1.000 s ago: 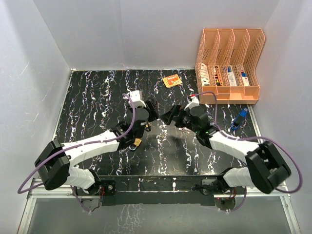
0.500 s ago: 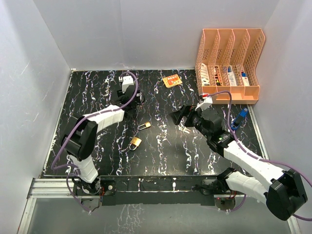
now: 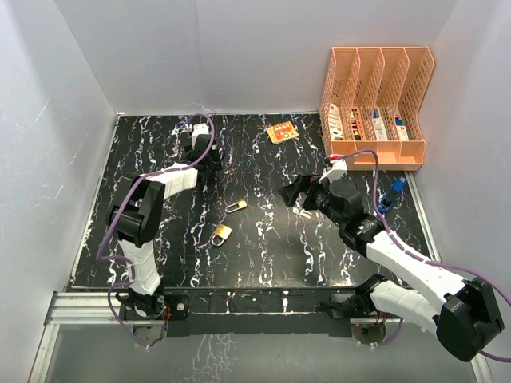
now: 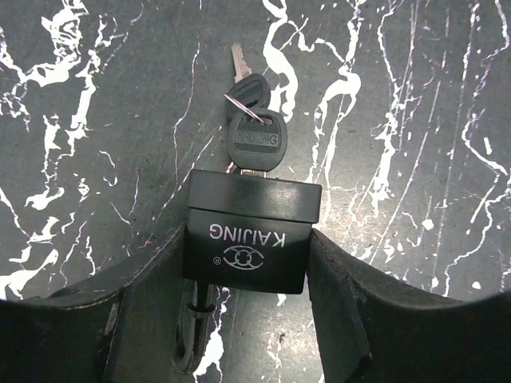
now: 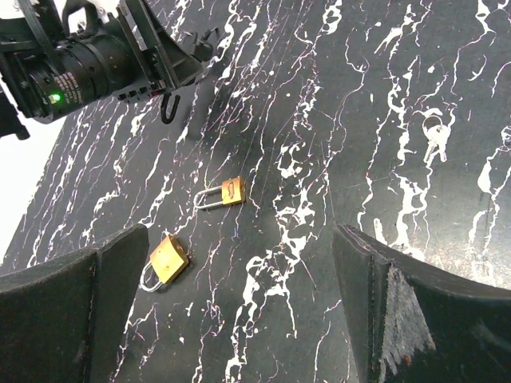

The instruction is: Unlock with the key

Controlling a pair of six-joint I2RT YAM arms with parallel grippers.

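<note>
Black KAIJING padlock (image 4: 251, 215) is sitting clamped between the left gripper's (image 4: 249, 259) fingers at the far left of the marbled tabletop (image 3: 263, 255); its black-headed key (image 4: 254, 142) seems to be sitting in the keyhole, though the joint is hidden; the right gripper (image 5: 239, 263) is hovering, jaws wide apart, near a brass padlock (image 5: 168, 259).

black padlock (image 4: 249, 237): matte body, "KAIJING" reading upside down, clamped between the left gripper's (image 4: 247, 271) fingers
black-headed key (image 4: 255, 142): seated in that padlock's keyhole
second key (image 4: 246, 84): hanging on the same ring, flat
large brass padlock (image 5: 166, 259): lying flat
small brass padlock (image 5: 223, 194): long shackle, just beside the large one
silver keys (image 5: 435, 142): loose bunch, well apart to the right
</note>
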